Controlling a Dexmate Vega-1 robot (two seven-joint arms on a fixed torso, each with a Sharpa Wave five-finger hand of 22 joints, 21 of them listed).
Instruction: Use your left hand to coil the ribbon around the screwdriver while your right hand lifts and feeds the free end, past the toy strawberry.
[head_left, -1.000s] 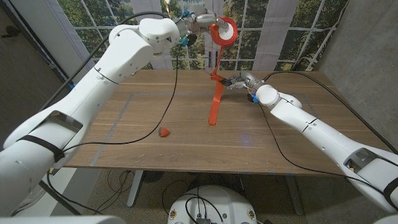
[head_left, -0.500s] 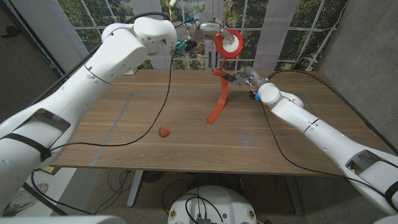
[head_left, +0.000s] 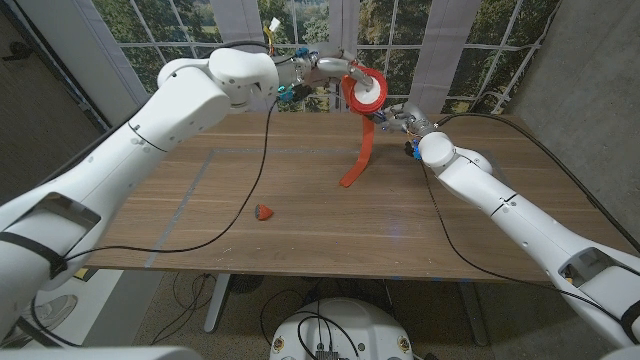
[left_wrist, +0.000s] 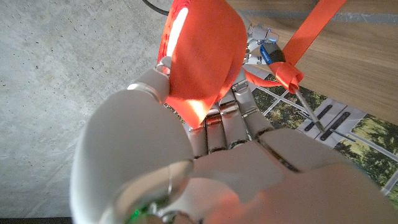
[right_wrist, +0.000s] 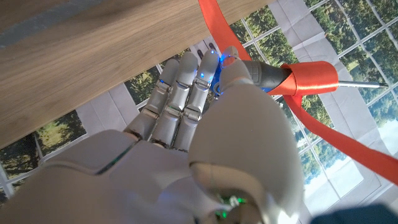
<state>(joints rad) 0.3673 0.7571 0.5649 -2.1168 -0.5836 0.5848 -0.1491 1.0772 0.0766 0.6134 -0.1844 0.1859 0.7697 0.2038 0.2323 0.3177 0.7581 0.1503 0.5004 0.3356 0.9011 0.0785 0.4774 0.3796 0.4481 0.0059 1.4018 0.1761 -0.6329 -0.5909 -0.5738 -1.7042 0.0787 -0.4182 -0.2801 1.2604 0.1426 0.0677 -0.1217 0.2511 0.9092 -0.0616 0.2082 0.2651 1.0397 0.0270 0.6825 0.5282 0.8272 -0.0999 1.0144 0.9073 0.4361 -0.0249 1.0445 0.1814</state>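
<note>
Between 1 second earlier and this moment, our left hand carried the ribbon roll a little to the right and lower, and the hanging ribbon swung with it, its lower end sliding along the counter toward the far side. Our right hand also edged back toward the window.

At this moment the left hand was clenched on the roll, held up above the counter's far edge (the left wrist view showed the fingers wrapped against its orange face). The right hand gripped the screwdriver by its handle, with the ribbon looped once around it just beside the roll. From there the strip hung down to the counter, where its free end rested. The toy strawberry lay well apart, near the front left.

We judged the ribbon light, limp and likely slick, so it would sag and slip unless kept taut; pinching it flat near the screwdriver seemed best. The screwdriver was stiff and best held at the handle.
</note>
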